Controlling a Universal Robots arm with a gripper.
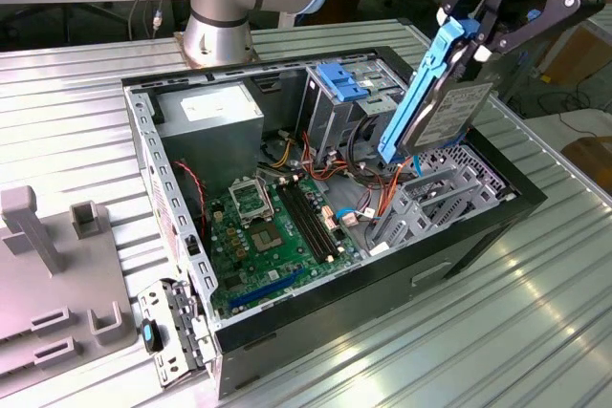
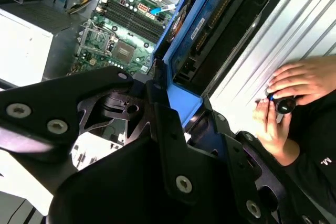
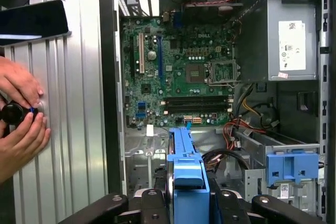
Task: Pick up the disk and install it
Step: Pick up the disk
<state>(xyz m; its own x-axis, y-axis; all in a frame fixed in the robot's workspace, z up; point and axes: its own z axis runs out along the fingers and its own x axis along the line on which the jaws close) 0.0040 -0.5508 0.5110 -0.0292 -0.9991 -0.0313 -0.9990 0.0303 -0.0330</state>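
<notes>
The disk (image 1: pixel 449 114), a dark hard drive with a white label and a blue carrier frame, hangs tilted on edge above the open computer case (image 1: pixel 143 155), over its end at the exterior view's right. My black gripper (image 1: pixel 478 33) is shut on the disk's upper end. In the first wrist view the blue carrier (image 3: pixel 187 179) sits between my gripper's fingers (image 3: pixel 152 203), with the grey drive cage (image 3: pixel 273 145) beyond it. The second wrist view shows the disk (image 2: pixel 202 32) edge-on past my gripper (image 2: pixel 173 111).
Inside the case lie the green motherboard (image 1: pixel 273 226), the grey power-supply box (image 1: pixel 215 121), a blue latch (image 1: pixel 339 81) on the metal drive cage (image 1: pixel 435 193) and loose cables. A person's hands (image 3: pixel 21 116) hold a small black object beside the case. Grey fixtures (image 1: pixel 48 265) stand at the exterior view's left.
</notes>
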